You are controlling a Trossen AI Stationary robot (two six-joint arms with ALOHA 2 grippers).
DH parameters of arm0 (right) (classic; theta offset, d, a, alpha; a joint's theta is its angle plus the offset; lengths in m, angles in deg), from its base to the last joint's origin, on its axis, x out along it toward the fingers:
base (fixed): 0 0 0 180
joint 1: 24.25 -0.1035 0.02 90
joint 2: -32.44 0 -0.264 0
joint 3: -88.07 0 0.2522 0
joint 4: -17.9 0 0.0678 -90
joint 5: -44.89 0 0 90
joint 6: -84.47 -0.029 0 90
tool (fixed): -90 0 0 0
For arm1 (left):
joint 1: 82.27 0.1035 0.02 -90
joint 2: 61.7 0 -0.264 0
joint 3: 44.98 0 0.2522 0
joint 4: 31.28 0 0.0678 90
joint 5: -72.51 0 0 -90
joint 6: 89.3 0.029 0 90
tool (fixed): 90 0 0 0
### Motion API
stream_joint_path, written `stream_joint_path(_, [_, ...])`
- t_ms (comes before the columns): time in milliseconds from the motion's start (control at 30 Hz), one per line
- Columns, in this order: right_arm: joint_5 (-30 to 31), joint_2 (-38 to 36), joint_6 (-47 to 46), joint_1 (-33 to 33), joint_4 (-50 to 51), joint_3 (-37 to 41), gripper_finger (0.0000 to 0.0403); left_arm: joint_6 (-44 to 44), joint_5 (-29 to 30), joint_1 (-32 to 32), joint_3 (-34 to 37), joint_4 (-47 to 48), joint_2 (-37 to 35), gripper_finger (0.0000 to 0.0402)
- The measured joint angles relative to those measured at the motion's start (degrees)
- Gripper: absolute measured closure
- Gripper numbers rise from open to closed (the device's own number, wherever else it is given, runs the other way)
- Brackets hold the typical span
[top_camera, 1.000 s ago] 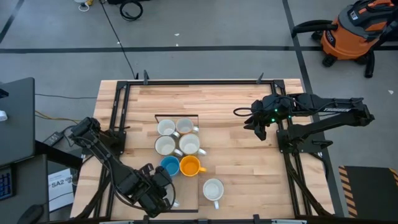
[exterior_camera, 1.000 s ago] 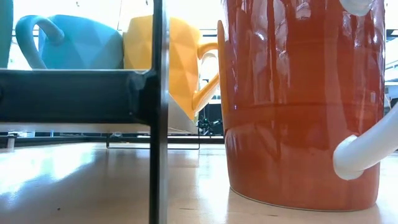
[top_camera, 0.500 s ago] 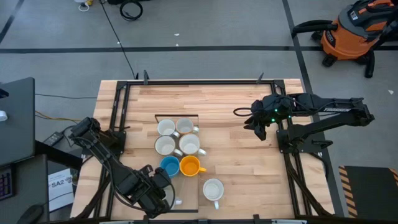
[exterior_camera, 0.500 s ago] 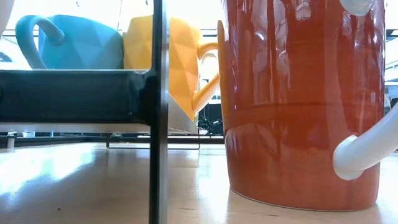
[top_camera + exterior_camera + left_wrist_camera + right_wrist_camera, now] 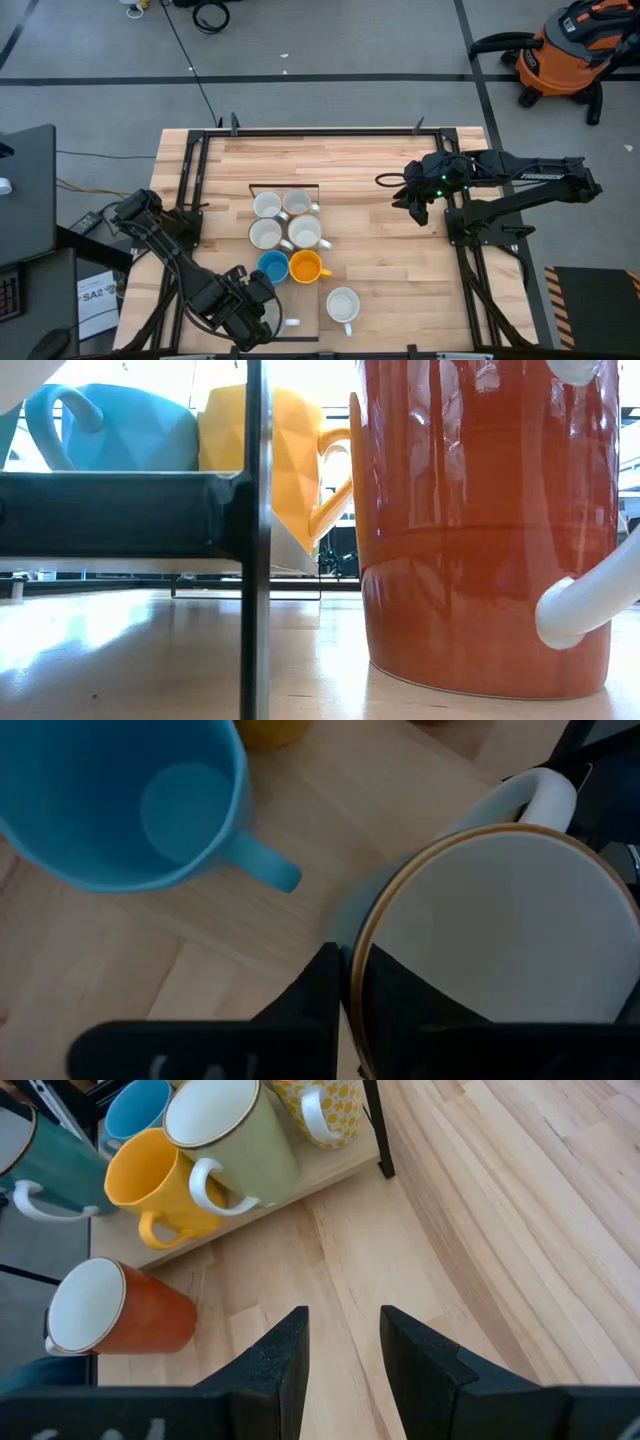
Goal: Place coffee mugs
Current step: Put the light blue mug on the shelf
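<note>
White inside, the mug [image 5: 500,935] is at the near left of the worktop [image 5: 370,170], and my left pincer [image 5: 262,318] is clamped on its rim. My right pincer [image 5: 412,208] waits apart, at the far right. The other mugs [image 5: 288,235] stand in the middle.

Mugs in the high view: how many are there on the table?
8. Six stand in a block: white mugs, blue mug, orange mug. A lone mug stands nearer the front. The last mug is mostly hidden under the left gripper.
</note>
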Motion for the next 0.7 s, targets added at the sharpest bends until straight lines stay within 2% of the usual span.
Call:
stream_joint_path(100, [0.0,0.0,0.0,0.0,-0.02,0.0,0.0273,-0.01,-0.01,0.0,0.0,-0.03,0.0,0.0365])
stream_joint_path(367, [-0.01,0.0,0.0,0.0,-0.01,0.0,0.0273,0.88,0.07,0.02,-0.07,-0.42,-0.22,0.0322])
stream_joint_path(700, [0.0,0.0,0.0,0.0,0.0,0.0,0.0273,2.45,0.06,0.02,-0.07,-0.18,-0.22,0.0294])
